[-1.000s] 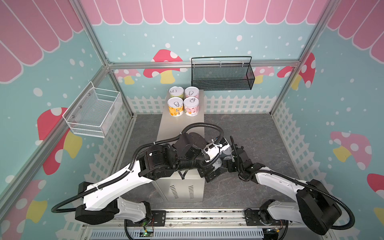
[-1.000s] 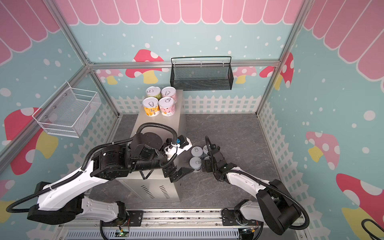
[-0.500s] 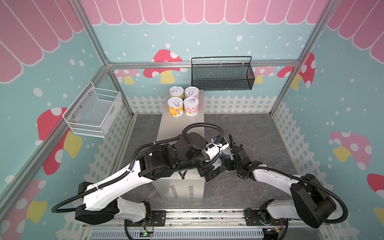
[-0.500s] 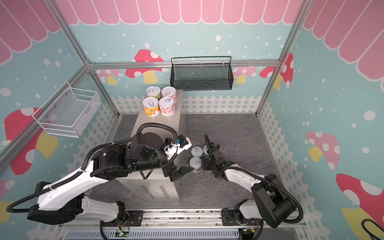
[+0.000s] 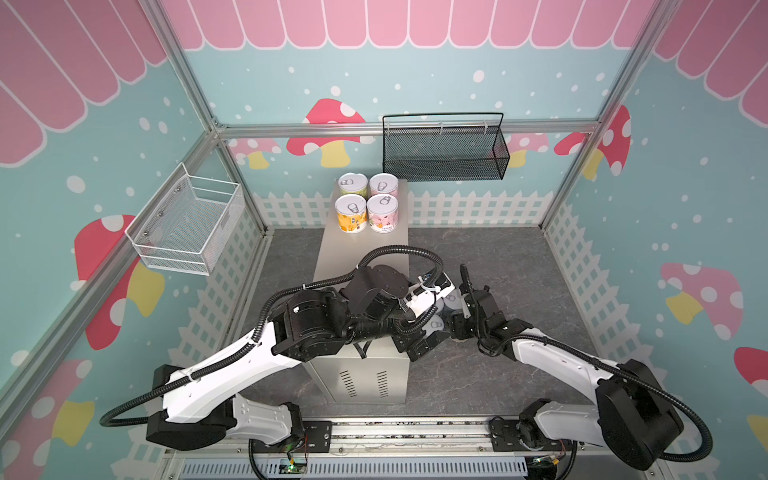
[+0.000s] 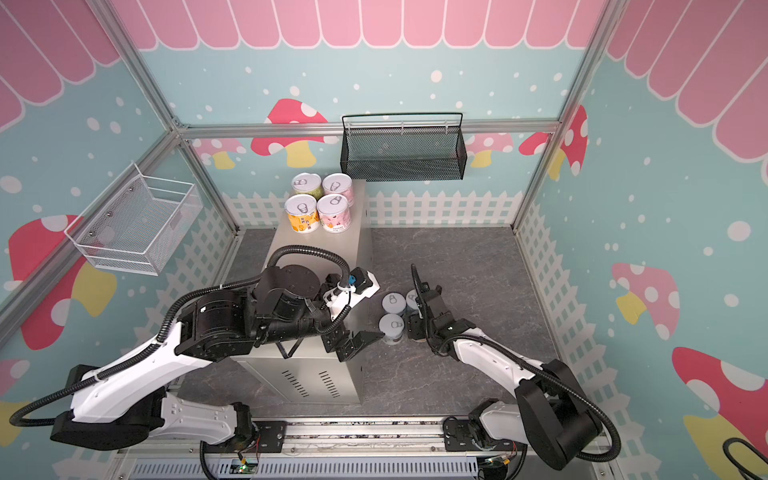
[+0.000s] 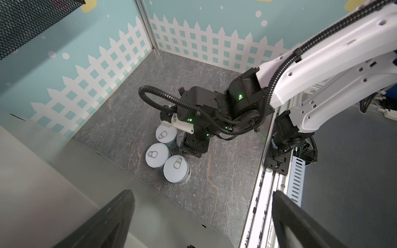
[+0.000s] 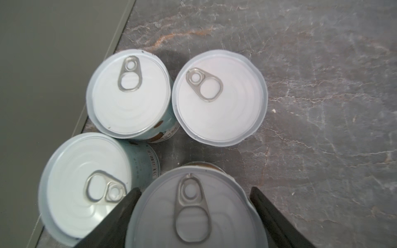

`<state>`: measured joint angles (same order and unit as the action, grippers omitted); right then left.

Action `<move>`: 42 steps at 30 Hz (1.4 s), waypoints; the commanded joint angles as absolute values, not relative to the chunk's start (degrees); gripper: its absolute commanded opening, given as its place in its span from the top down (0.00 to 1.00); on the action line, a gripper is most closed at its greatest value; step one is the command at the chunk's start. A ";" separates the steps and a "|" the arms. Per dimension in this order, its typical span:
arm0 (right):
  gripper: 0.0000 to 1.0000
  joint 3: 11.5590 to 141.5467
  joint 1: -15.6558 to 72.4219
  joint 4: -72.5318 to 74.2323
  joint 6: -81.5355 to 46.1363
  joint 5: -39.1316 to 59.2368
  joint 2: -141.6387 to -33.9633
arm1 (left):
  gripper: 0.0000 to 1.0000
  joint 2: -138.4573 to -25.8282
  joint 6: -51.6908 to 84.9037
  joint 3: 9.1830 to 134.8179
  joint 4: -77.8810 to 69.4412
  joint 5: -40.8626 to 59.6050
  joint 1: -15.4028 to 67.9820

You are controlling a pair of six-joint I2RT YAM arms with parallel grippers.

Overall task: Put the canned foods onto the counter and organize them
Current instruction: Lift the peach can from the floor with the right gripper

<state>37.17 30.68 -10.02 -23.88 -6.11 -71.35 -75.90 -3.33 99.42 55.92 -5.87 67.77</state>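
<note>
The counter (image 5: 360, 253) is a long beige-grey box. Several canned foods (image 5: 368, 203) stand in a square at its far end. Several more cans (image 6: 393, 305) stand on the grey floor to the counter's right, seen from above in the right wrist view (image 8: 129, 92). My right gripper (image 8: 194, 190) is down over the nearest floor can (image 8: 193, 216), a finger on each side of it. Both fingers meet the rim. My left gripper (image 7: 202, 191) hangs wide open and empty above the counter's near right edge.
A black mesh basket (image 5: 444, 149) hangs on the back wall above the counter's far end. A white wire basket (image 5: 187, 226) hangs on the left wall. My left arm (image 5: 316, 324) lies across the counter's near half. The arms' rail (image 5: 395, 432) runs along the front.
My right arm has shifted a little over the floor cans. The left arm has shifted slightly to the left.
</note>
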 commanded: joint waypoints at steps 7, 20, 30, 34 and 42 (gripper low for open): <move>0.35 47.04 30.39 -18.00 -15.05 -2.74 -60.50 | 0.00 -72.24 -2.83 97.92 56.89 -9.99 68.16; 0.34 70.13 30.34 -28.62 -0.52 9.41 -57.71 | 0.00 -63.50 -1.22 94.16 58.45 -18.00 68.12; 0.34 84.63 30.69 -30.45 3.55 24.85 -63.51 | 0.00 -56.24 0.35 90.78 60.97 -24.64 68.12; 0.35 89.71 32.92 -31.43 3.77 26.52 -67.11 | 0.00 -53.44 1.47 89.71 62.20 -27.26 68.14; 0.35 101.87 41.28 -37.22 5.43 23.24 -75.62 | 0.00 -48.69 2.64 86.67 64.01 -33.26 68.04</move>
